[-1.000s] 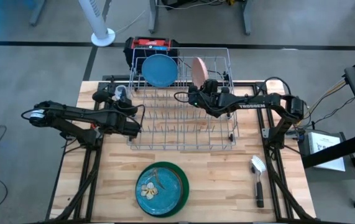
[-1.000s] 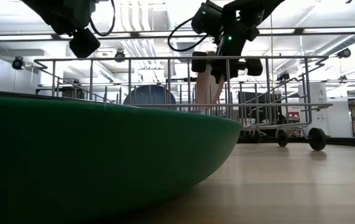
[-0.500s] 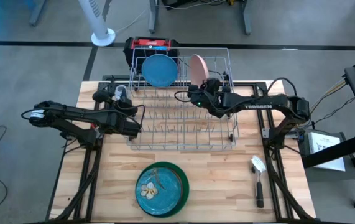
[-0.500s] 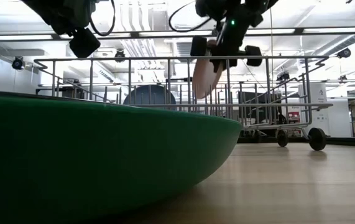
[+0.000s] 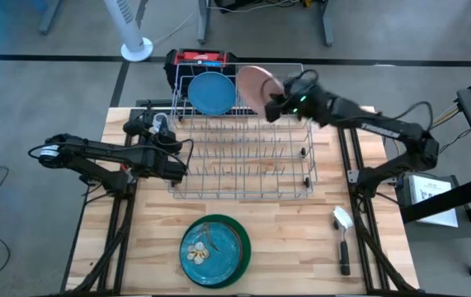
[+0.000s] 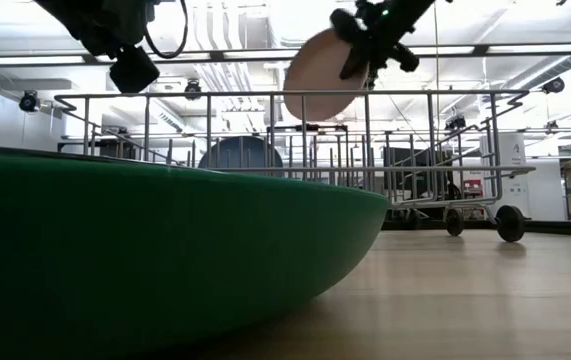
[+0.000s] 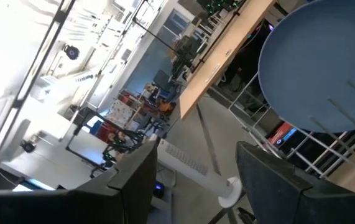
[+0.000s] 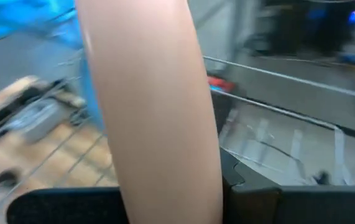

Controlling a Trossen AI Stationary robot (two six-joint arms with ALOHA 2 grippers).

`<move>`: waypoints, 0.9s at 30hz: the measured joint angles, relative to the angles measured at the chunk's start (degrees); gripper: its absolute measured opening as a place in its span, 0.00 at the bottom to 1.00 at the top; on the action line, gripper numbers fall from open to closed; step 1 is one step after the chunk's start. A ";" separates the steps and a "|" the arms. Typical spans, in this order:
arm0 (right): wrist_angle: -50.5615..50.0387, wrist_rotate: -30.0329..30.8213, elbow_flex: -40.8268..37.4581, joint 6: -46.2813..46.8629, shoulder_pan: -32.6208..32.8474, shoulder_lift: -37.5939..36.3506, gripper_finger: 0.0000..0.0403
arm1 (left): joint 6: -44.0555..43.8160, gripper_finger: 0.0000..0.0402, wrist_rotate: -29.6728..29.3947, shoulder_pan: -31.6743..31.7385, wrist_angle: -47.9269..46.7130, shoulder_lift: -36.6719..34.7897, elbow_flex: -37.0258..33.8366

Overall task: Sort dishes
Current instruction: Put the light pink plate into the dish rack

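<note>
Right pincer (image 5: 273,106) gripping pink plate (image 5: 251,84), above rack (image 5: 243,161)

Two blue plates (image 5: 211,92), one pale pink plate (image 5: 253,85), one green plate (image 5: 215,249), one grey wire rack (image 5: 243,157), one brush (image 5: 341,238), two robot arms, one table (image 5: 293,239)

My right gripper (image 5: 273,106) is up high at the far side, jaws pinched tight on the pink plate (image 5: 251,85), arm stretched out. My left gripper (image 5: 177,169) is up high at the left, jaws apart, holding nothing.
</note>
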 joint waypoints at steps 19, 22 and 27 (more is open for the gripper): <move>1.18 -47.29 0.39 -31.45 -27.92 1.27 0.07 | 5.93 0.52 -0.17 0.33 0.00 0.00 7.32; 3.30 -48.66 0.72 -32.77 -30.48 3.12 0.07 | 5.69 0.52 -0.15 0.52 0.01 0.00 7.56; 5.93 -50.99 0.72 -35.80 -32.64 5.86 0.07 | 5.45 0.52 -0.16 0.53 0.20 0.00 7.61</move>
